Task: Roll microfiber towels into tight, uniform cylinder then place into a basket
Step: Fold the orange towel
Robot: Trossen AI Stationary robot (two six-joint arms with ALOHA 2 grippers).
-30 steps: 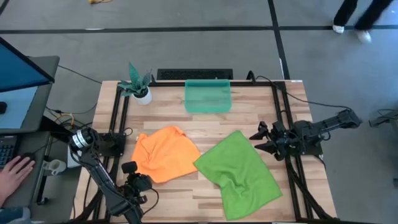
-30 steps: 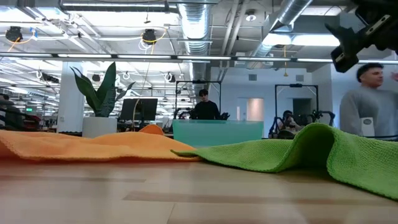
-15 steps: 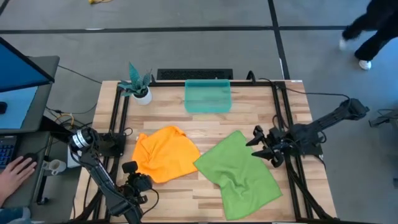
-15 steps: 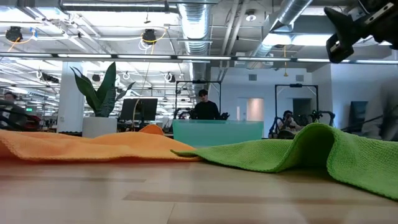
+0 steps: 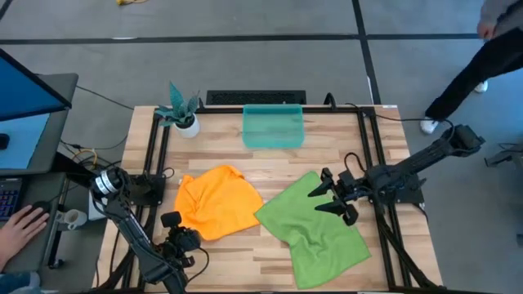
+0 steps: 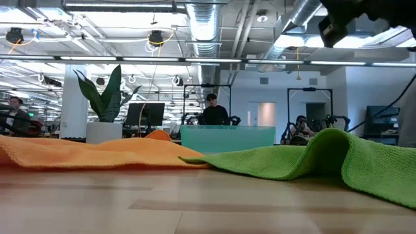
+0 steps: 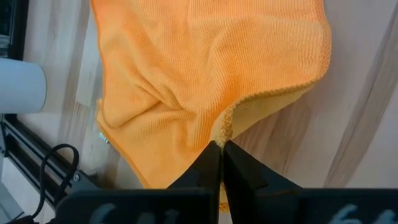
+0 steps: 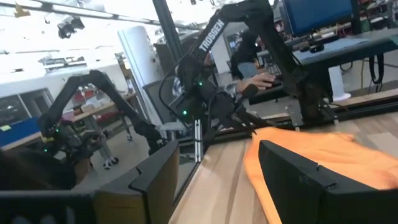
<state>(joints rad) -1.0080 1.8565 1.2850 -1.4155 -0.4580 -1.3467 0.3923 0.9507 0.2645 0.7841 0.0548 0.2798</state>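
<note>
Two towels lie unrolled on the table [image 5: 221,167]: one orange towel [image 5: 214,201] on the left side and one green towel [image 5: 315,230] on the right side, and they almost touch at their near corners. Both are flat but wrinkled; in the low view the green towel has a raised fold. One basket [image 5: 273,126] stands at the far edge of the table, in the middle, well apart from both towels, and nothing is seen in it. One plant [image 5: 181,110] in a white pot stands to the left of the basket. The right gripper [image 5: 323,197] is above the upper right part of the green towel, and its two fingers are spread apart with nothing between them. The left gripper [image 5: 176,229] is at the near edge of the table, just beside the lower corner of the orange towel; in the left wrist view its fingers are pressed together and grasp nothing. One person's hand [image 5: 22,219] rests on a desk at the left, and another person's legs [image 5: 464,75] show beyond the table at the right.
</note>
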